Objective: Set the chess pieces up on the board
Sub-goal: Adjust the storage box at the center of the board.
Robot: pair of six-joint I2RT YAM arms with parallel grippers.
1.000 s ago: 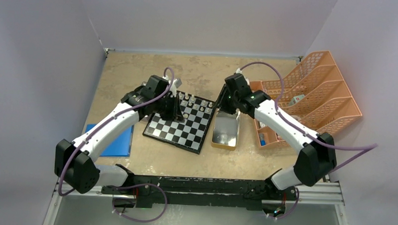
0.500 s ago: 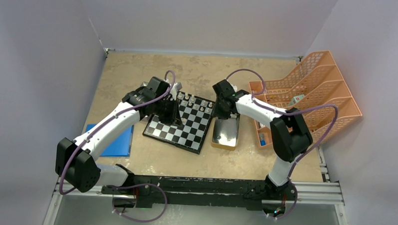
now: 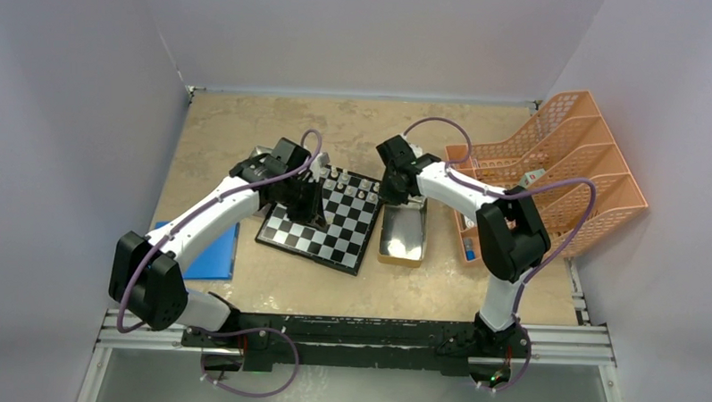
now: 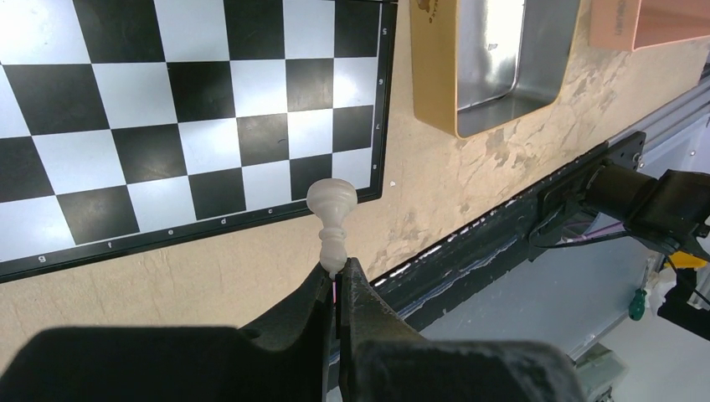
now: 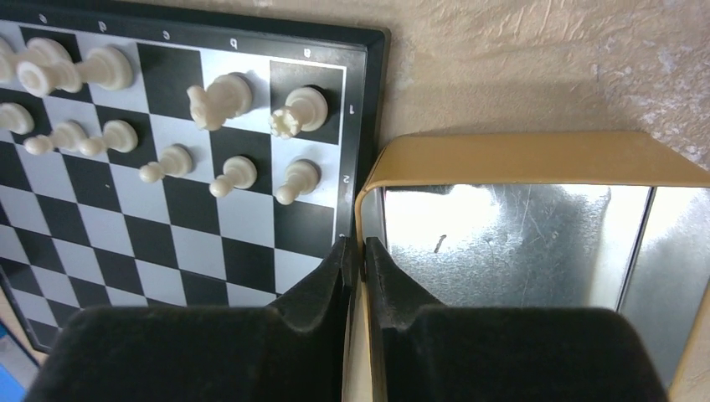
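The left arm [image 3: 211, 216] reaches forward and to the right, with its wrist turned down. The left gripper [image 4: 336, 270] pinches a cream piece [image 4: 332, 209] by one end, jaws closed on it. The right arm [image 3: 510, 231] folds sharply at the elbow, its forearm stretching left. The right gripper [image 5: 358, 251] points down, fingers nearly together astride the wall of a tray [image 5: 502, 159].

A tan-walled metal tray [image 3: 399, 261] with a shiny silver floor lies just toward 4 o'clock from the middle of a mottled beige tabletop [image 3: 355, 125]. An orange mesh file rack [image 3: 568, 164] of stepped compartments fills the 2-to-3 o'clock edge, with a few small items in its near sections. A flat blue pad [image 3: 209, 252] lies at 8 o'clock, and a black-and-aluminium rail [image 3: 580, 352] runs along the 6 o'clock edge between plain white walls.
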